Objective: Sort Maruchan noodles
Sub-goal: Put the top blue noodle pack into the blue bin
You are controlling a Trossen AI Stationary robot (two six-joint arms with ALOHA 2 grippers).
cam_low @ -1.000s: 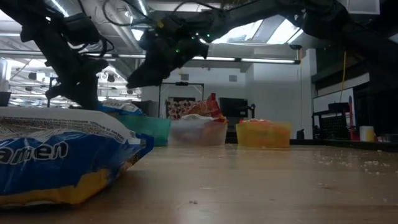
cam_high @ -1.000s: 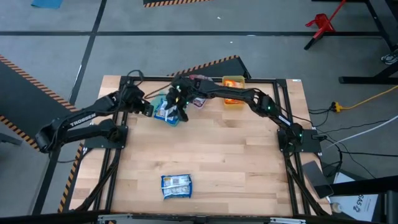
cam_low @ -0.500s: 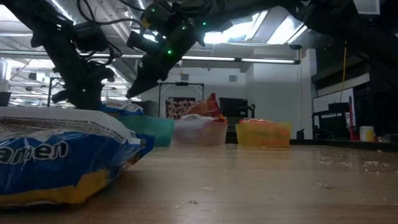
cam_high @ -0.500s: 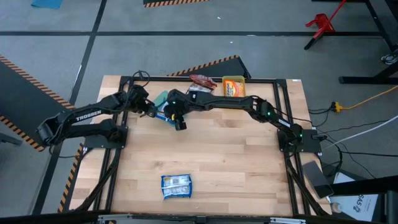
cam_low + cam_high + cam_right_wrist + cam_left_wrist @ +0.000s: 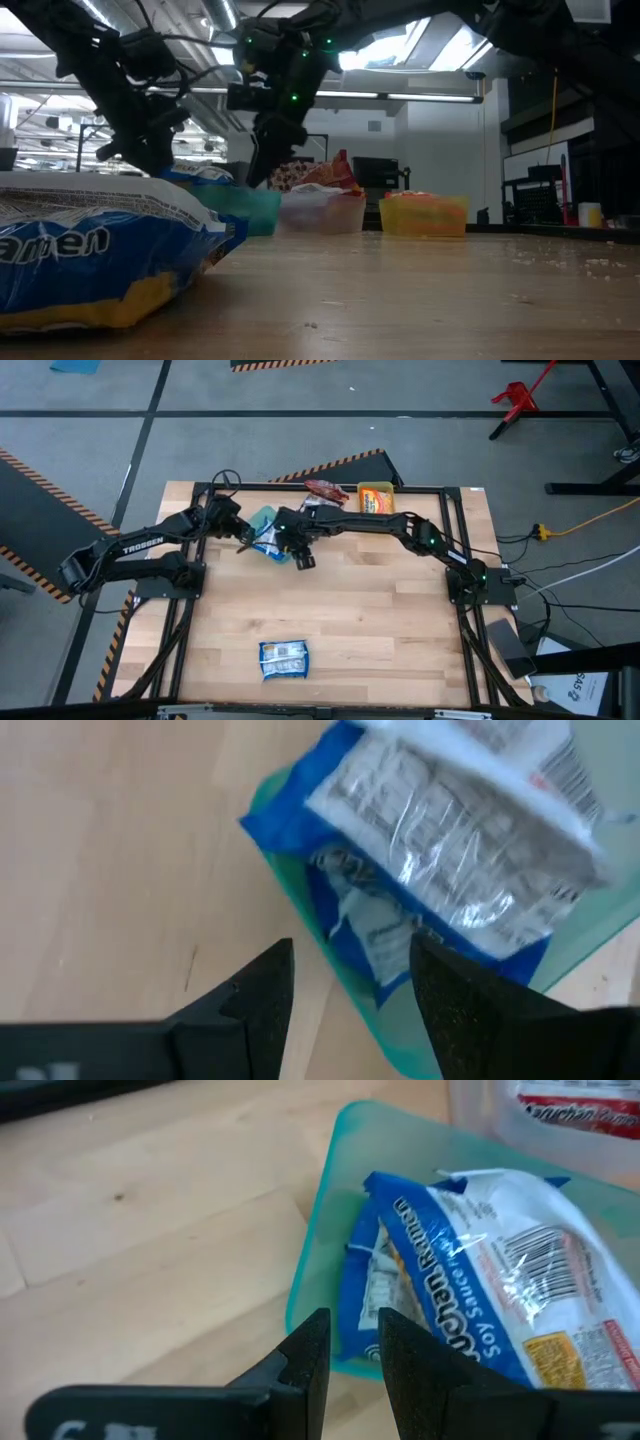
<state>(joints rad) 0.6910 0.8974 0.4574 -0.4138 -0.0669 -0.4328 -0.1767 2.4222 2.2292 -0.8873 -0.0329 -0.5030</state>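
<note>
A green bin (image 5: 262, 518) at the table's far edge holds blue Maruchan packets (image 5: 480, 1300); the top one (image 5: 440, 850) sticks out over the bin's rim. My left gripper (image 5: 247, 541) is just left of the bin. Its fingers, open by a narrow gap, point at the rim (image 5: 320, 1210); I cannot tell if they touch it. My right gripper (image 5: 302, 557) is open and points down over the bin's near right side (image 5: 262, 170). Another blue packet (image 5: 284, 659) lies flat near the table's near edge.
A clear bin (image 5: 322, 492) with red packets and a yellow bin (image 5: 375, 498) with orange packets stand to the right of the green bin along the far edge. Bare wood lies between the bins and the lone blue packet (image 5: 90, 250).
My right gripper has swung from over the green bin toward the table's right and near side, and has tipped from a slant to pointing steeply down. My left gripper has crept right, toward the green bin.
</note>
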